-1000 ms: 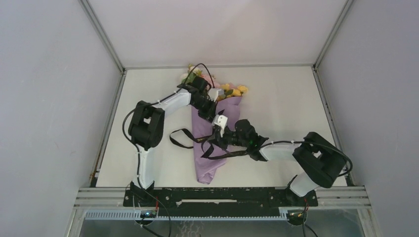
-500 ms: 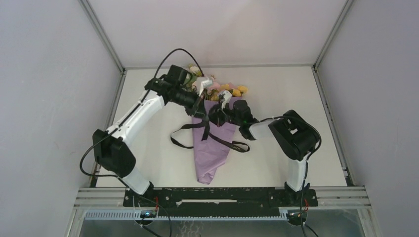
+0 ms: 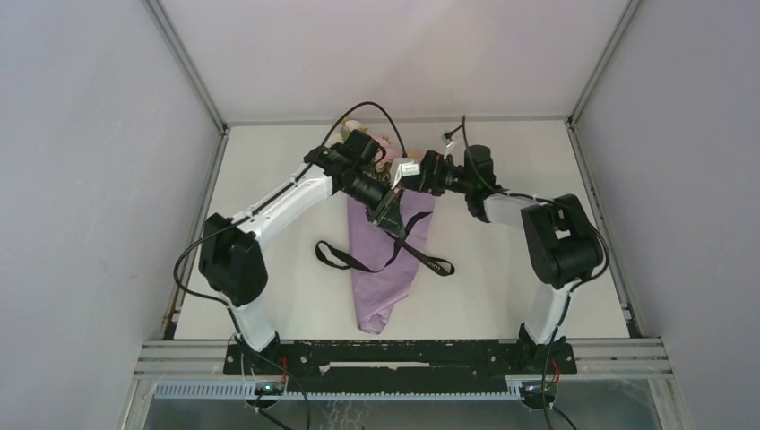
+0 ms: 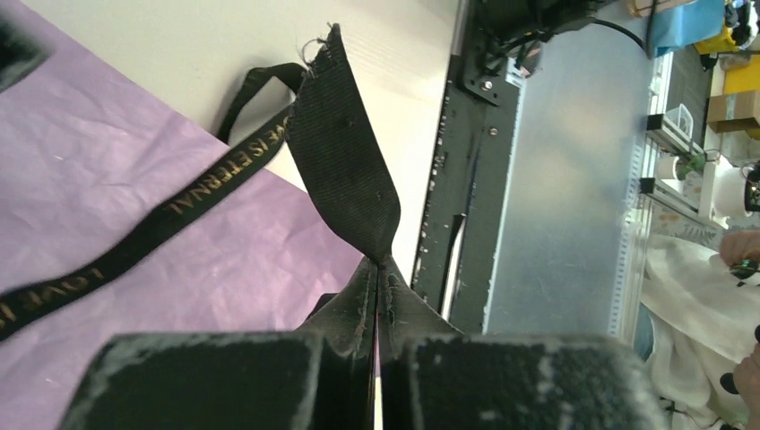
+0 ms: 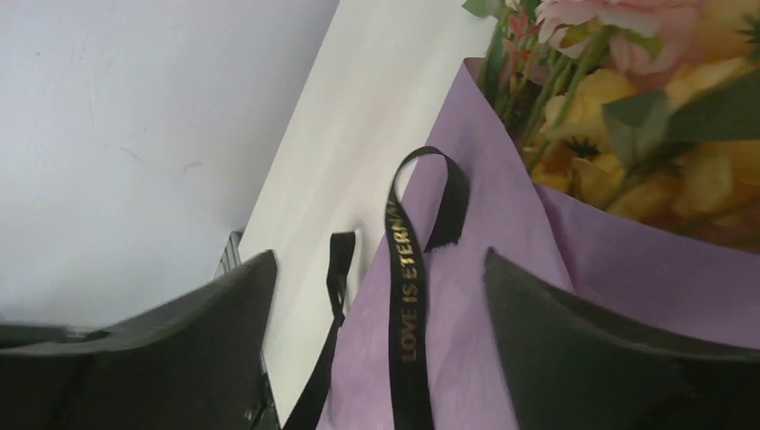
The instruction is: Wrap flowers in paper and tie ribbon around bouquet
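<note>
The bouquet lies on the table as a purple paper point(image 3: 384, 278) cone, with the flowers point(image 3: 381, 145) at its far end, mostly hidden under the arms. The black ribbon point(image 3: 428, 261) with gold print crosses over the cone in an X. My left gripper point(image 3: 387, 210) hangs over the cone's upper part, shut on one ribbon point(image 4: 345, 170) end, which stands up from the pinched fingertips of the left gripper point(image 4: 380, 269). My right gripper point(image 3: 414, 173) is open beside the flowers. In its own view a ribbon point(image 5: 408, 296) strand lies on the paper point(image 5: 538, 242) between the spread jaws of the right gripper point(image 5: 381, 260), untouched; pink and yellow flowers point(image 5: 627, 134) show beyond.
Grey enclosure walls stand on three sides of the white table point(image 3: 502, 161). A loose ribbon loop point(image 3: 328, 253) lies on the table left of the cone. The black base rail point(image 3: 394, 354) runs along the near edge. Black cables point(image 3: 363, 112) arch over the flowers.
The right gripper has opened and let the ribbon go, drawing back toward the flower end. The left gripper has swung over the cone, still pinching its ribbon end. The ribbon's loose ends shifted.
</note>
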`<state>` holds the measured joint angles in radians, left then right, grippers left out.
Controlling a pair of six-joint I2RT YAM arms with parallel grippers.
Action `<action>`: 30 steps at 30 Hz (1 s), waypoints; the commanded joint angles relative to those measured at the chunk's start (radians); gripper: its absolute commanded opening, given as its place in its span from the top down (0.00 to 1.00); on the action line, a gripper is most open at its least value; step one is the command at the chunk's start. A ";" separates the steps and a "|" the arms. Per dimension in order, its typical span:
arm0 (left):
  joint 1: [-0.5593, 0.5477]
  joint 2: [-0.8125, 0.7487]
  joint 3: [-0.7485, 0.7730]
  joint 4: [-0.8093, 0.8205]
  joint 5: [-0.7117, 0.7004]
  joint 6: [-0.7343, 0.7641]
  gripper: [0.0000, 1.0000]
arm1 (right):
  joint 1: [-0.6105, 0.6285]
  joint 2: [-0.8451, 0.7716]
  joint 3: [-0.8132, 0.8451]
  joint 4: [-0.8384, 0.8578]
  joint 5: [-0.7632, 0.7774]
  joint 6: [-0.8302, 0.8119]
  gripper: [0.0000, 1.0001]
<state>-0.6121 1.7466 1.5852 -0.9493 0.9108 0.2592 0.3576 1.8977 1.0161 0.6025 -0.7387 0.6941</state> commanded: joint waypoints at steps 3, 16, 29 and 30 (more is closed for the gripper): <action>0.007 0.104 0.145 0.112 -0.023 -0.084 1.00 | -0.075 -0.254 0.053 -0.415 -0.085 -0.177 0.00; 0.064 0.224 0.226 0.344 -0.084 -0.250 1.00 | 0.115 -0.765 -0.461 -0.214 0.334 -0.347 0.02; 0.075 0.183 0.182 0.343 -0.074 -0.261 1.00 | 0.161 -0.324 -0.328 0.048 0.415 -0.110 0.39; 0.075 0.183 0.179 0.338 -0.075 -0.244 1.00 | 0.160 -0.304 -0.313 0.050 0.412 -0.110 0.54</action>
<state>-0.5426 1.9869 1.7706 -0.6277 0.8295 0.0071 0.5125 1.5486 0.6067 0.5308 -0.3462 0.5362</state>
